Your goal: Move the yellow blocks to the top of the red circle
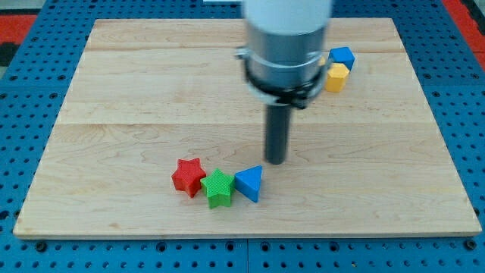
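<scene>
A yellow block [336,76], roughly hexagonal, lies near the view's top right, touching a blue block [342,57] just above it. My tip [276,161] stands near the board's middle, well below and to the left of the yellow block, just above a blue triangle [250,183]. No red circle shows; the arm's body [288,45] hides part of the board's top. A sliver of yellow shows at the arm's right edge beside the blue block.
A red star [188,176], a green star [218,188] and the blue triangle sit in a touching row at the view's lower middle. The wooden board [114,91] lies on a blue pegboard surface.
</scene>
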Available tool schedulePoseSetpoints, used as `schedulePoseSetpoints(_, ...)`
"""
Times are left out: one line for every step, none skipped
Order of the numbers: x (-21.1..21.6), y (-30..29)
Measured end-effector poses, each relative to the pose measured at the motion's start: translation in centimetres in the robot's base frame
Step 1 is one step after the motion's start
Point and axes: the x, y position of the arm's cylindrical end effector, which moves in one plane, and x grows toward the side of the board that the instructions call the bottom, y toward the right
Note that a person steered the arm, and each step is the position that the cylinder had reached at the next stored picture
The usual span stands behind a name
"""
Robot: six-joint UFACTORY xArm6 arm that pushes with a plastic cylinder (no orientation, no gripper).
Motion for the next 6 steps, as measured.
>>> schedulePoseSetpoints(-4.5,5.6)
schedulePoseSetpoints(-6.5,9.2)
schedulePoseSetpoints(-11.0,11.1)
schedulePoseSetpoints(-15.0,11.1)
schedulePoseSetpoints(-16.7,9.8)
schedulePoseSetpoints(-16.9,6.7)
